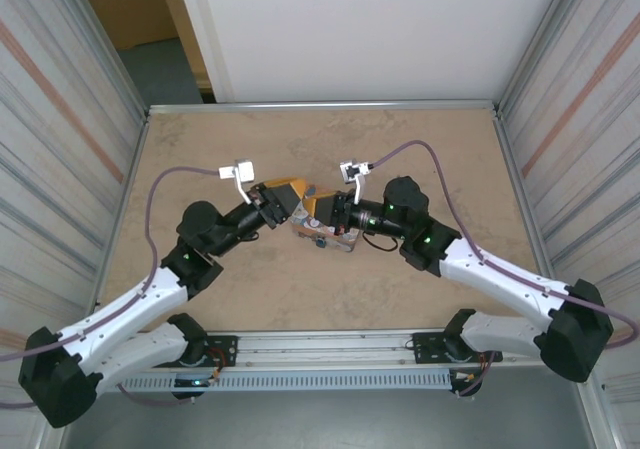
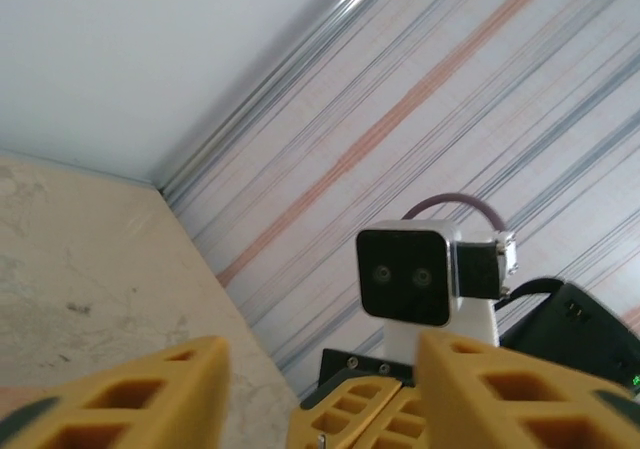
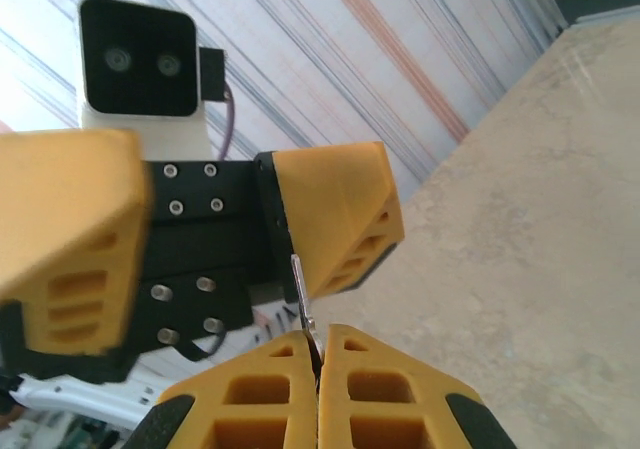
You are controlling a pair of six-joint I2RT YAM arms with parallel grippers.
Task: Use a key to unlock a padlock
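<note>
Silvery metal of the key point(image 3: 302, 304) is seen pinched between the closed fingers of the right claw point(image 3: 318, 347), its tip just beside one finger of the left claw point(image 2: 320, 357), which is held wide open facing it. Above the bench point(image 1: 420, 149) both claws are met tip to tip, and the blue padlock point(image 1: 318, 240) is made out just beneath them, on the front of a tin box point(image 1: 340, 239).

You'll find the key point(image 3: 300, 294), a thin, pale silvery sliver, pinched between the closed fingertips of the right hand point(image 3: 318, 347) and standing upright out of them. The padlock point(image 1: 319, 239) is a tiny blue speck on the front of a tin box, just on the near side of that right hand. It is too small for you to tell whether its shackle is open.
</note>
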